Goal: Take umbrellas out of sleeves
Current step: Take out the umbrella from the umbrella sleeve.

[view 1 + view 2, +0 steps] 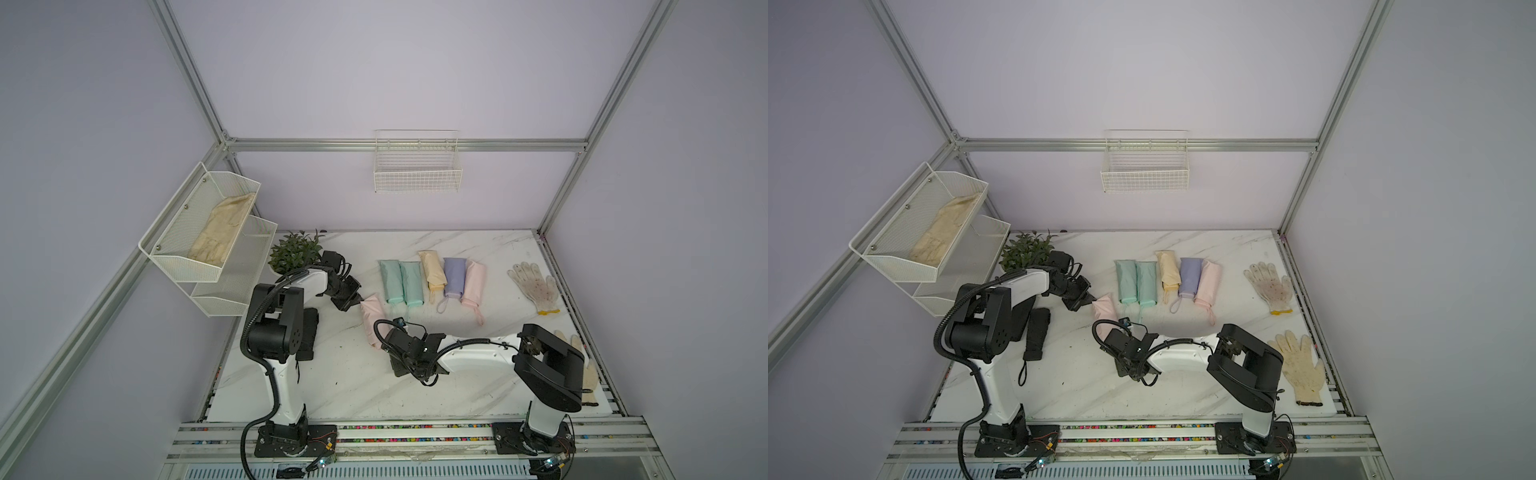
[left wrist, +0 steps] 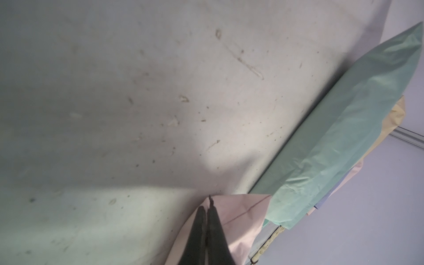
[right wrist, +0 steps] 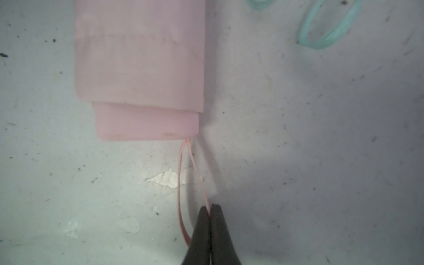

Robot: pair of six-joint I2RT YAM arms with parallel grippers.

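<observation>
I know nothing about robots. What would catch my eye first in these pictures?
Probably the row of sleeved pastel umbrellas, mint, yellow, lavender and pink, lying side by side on the marble table. Next to it, another pink umbrella is held at both ends: the left pincer is shut on the closed end of its pink sleeve, the right pincer on its thin wrist loop.
</observation>
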